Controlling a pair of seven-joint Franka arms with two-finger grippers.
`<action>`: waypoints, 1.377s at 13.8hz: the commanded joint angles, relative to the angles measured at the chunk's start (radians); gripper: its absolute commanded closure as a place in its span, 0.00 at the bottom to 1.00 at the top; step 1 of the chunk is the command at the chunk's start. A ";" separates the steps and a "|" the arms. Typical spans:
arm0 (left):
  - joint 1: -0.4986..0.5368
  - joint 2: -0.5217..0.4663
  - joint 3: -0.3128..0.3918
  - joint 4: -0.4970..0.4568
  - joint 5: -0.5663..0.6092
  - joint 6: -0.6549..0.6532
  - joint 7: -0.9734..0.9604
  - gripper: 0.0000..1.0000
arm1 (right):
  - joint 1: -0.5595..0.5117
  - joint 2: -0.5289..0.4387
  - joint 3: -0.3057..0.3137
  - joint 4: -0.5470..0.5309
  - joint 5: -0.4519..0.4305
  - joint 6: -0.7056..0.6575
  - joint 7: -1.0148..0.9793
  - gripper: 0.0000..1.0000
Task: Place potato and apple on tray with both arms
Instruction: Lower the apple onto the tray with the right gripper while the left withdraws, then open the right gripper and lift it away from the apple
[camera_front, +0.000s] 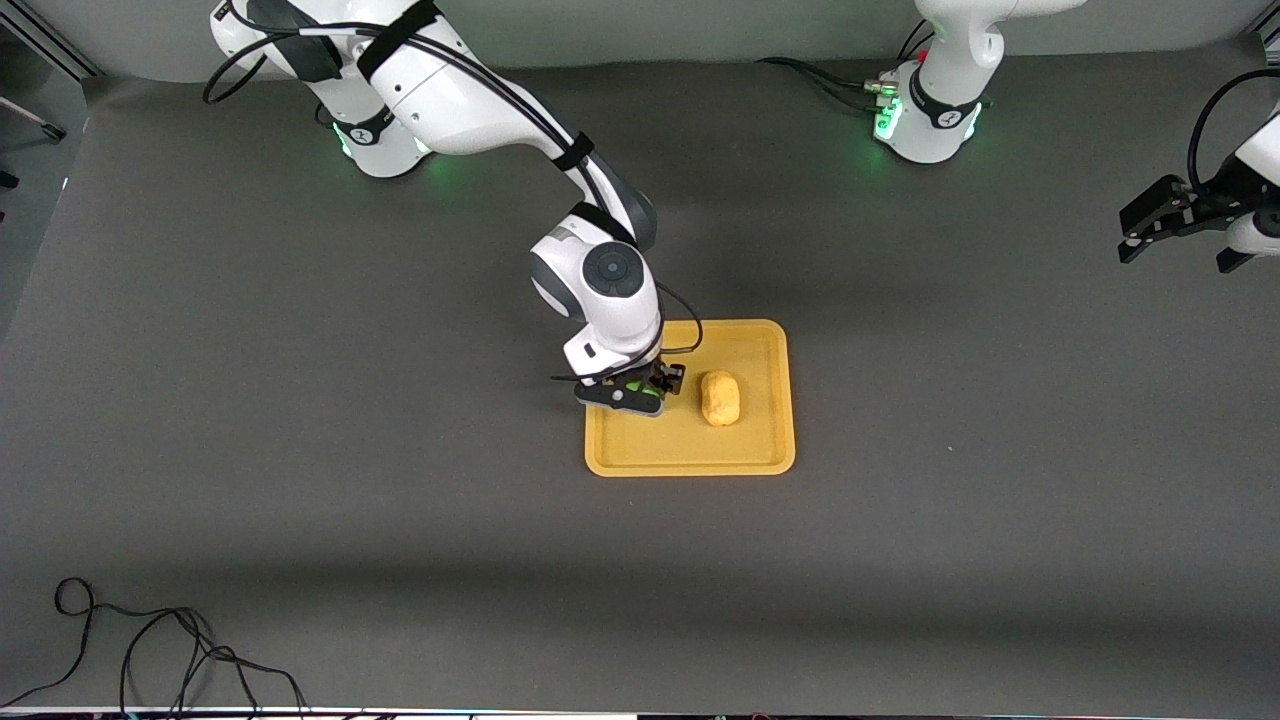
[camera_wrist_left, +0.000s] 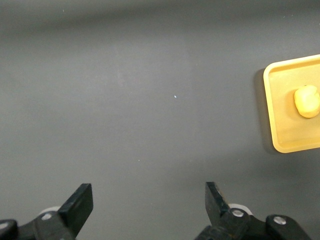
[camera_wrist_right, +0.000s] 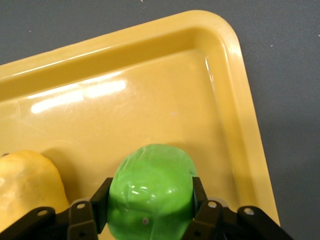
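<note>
Front view: right gripper (camera_front: 634, 392) is down over the tray (camera_front: 690, 455), at the tray's end toward the right arm, pinching the apple (camera_front: 640, 389) (only a sliver of green shows btwn the fingers). Potato (camera_front: 720, 398) lies on the tray just beside it, toward the left arm's end. Left gripper (camera_front: 1185, 230) waits up in the air over the table's left-arm end, well apart from the tray.

Left wrist view: fingers (camera_wrist_left: 80, 204) spread wide w/ nothing btwn them, bare gray table (camera_wrist_left: 150, 100) below; tray corner and potato (camera_wrist_left: 307, 101) show at the edge.

Right wrist view: fingers (camera_wrist_right: 97, 202) clamp both sides of the apple (camera_wrist_right: 150, 192) above the tray floor; can't tell if it touches. Potato (camera_wrist_right: 27, 185) close beside.
</note>
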 joint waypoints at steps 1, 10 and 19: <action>-0.011 0.042 0.000 0.035 -0.011 -0.010 0.005 0.00 | 0.003 -0.001 -0.008 0.001 -0.016 0.016 0.009 0.00; -0.005 0.079 0.005 0.041 -0.017 -0.004 0.008 0.00 | -0.010 -0.300 -0.011 0.162 0.000 -0.519 0.000 0.00; -0.010 0.067 -0.003 0.034 -0.032 -0.016 -0.031 0.00 | -0.330 -0.663 -0.027 -0.046 0.053 -0.757 -0.498 0.00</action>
